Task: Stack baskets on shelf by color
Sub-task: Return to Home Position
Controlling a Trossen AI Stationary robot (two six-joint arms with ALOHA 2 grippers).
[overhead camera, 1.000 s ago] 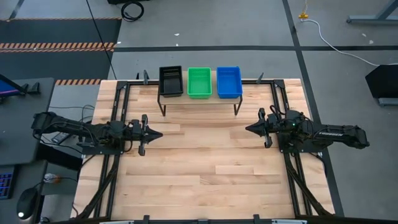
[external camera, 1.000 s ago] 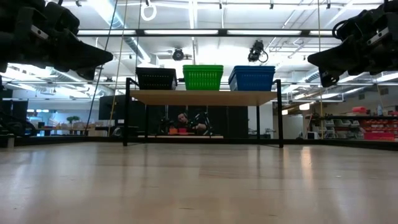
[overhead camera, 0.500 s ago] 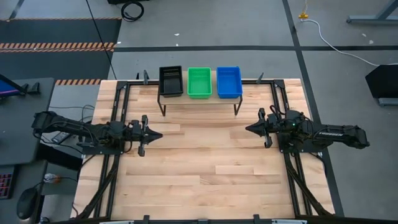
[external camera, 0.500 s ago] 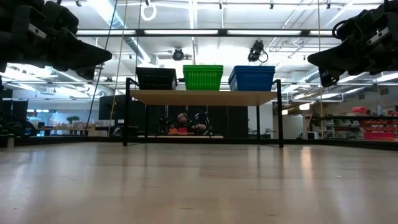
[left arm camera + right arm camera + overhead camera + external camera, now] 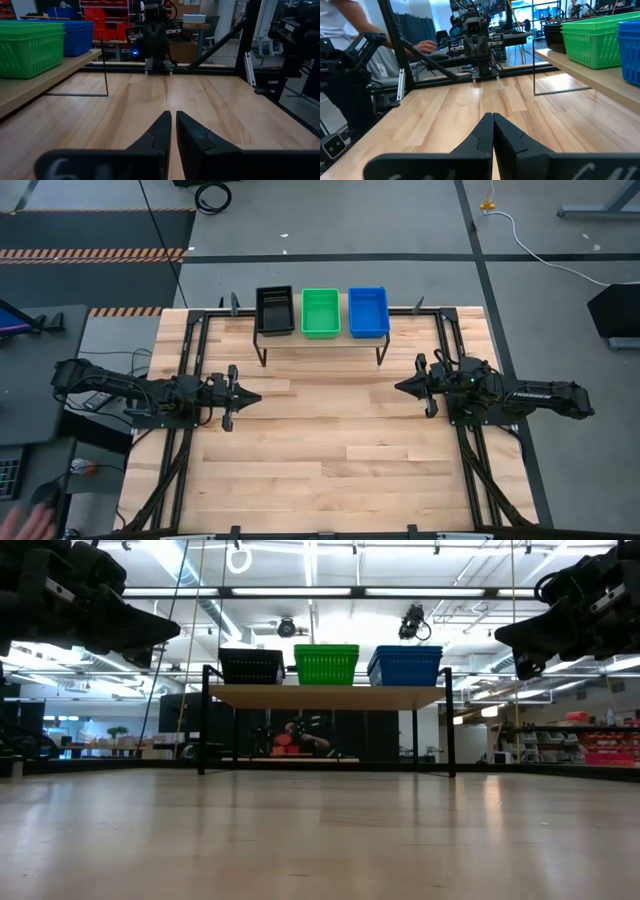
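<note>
- The black baskets (image 5: 274, 310), green baskets (image 5: 321, 312) and blue baskets (image 5: 368, 311) sit in a row on the shelf (image 5: 325, 696), one colour per place; black lies toward 9 o'clock, green in the middle, blue toward 3 o'clock; how many are nested in each place cannot be told
- The shelf stands at the 12 o'clock edge of the bench (image 5: 320, 460), its black legs on the wood
- The left gripper (image 5: 250, 396) hangs above the bench at the 9 o'clock side, well apart from the shelf, pointing toward 3 o'clock; its fingers (image 5: 159, 135) are drawn in to a hairline slit, holding nothing
- The right gripper (image 5: 403, 387) hangs at the 3 o'clock side, pointing toward 9 o'clock; its fingers (image 5: 481, 132) are pressed together, empty
- A person (image 5: 300, 735) shows in the room beyond the shelf
</note>
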